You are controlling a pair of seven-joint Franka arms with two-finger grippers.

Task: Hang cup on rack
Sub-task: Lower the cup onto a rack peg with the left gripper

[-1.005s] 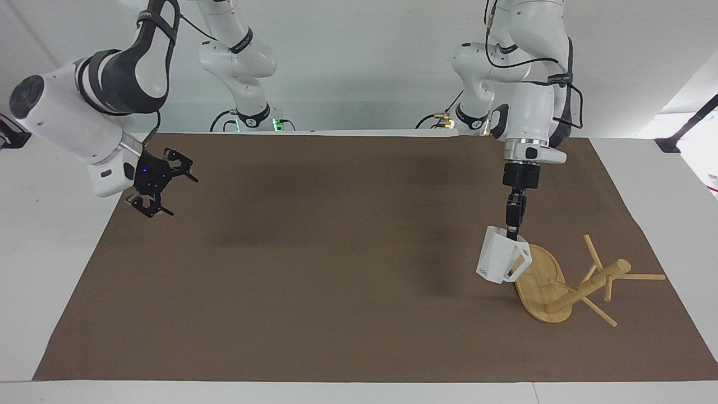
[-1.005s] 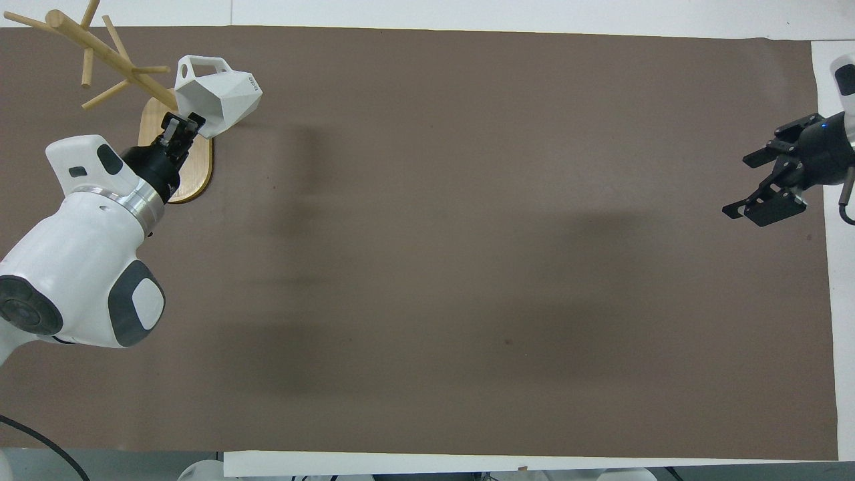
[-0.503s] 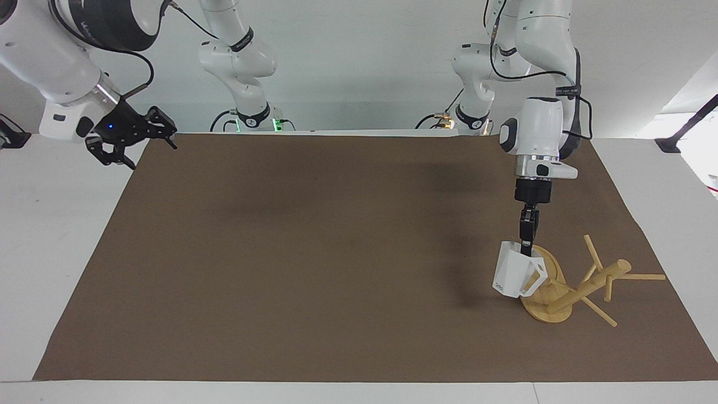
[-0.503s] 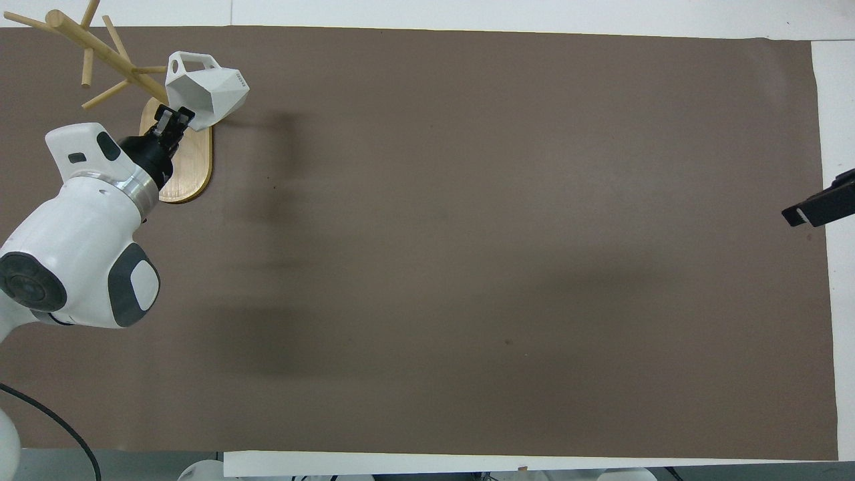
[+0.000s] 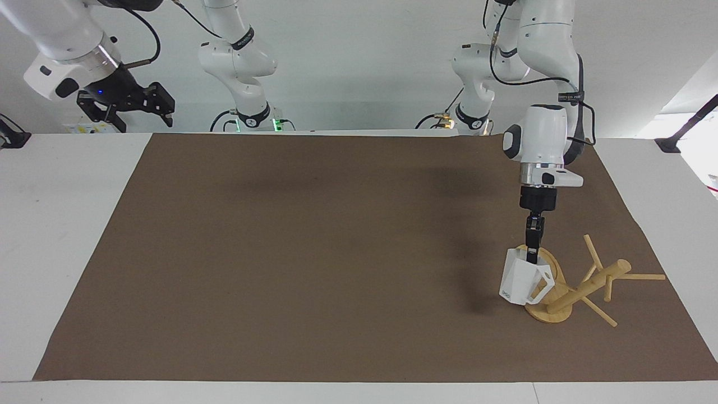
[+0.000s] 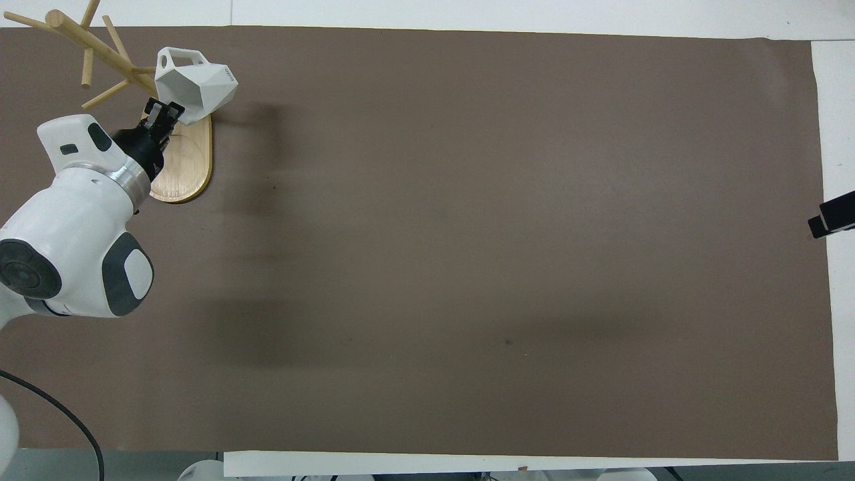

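Observation:
The white faceted cup (image 5: 519,280) hangs from my left gripper (image 5: 532,257), which is shut on its rim from above. The cup is over the bamboo rack's oval base (image 5: 548,314), its handle turned toward the rack's post (image 5: 589,286); I cannot tell whether handle and post touch. In the overhead view the cup (image 6: 197,87) lies beside the lower pegs of the rack (image 6: 100,47), with the left gripper (image 6: 160,113) over the base (image 6: 190,167). My right gripper (image 5: 126,106) is open and empty, raised off the mat at the right arm's end; only its tip (image 6: 831,217) shows in the overhead view.
A brown mat (image 5: 336,252) covers the white table. The rack stands at the left arm's end of the mat. Several thin pegs (image 5: 639,276) stick out from the post's top.
My left gripper has carried the cup lower and closer to the rack's post, over its base. My right arm has risen and drawn back off the mat.

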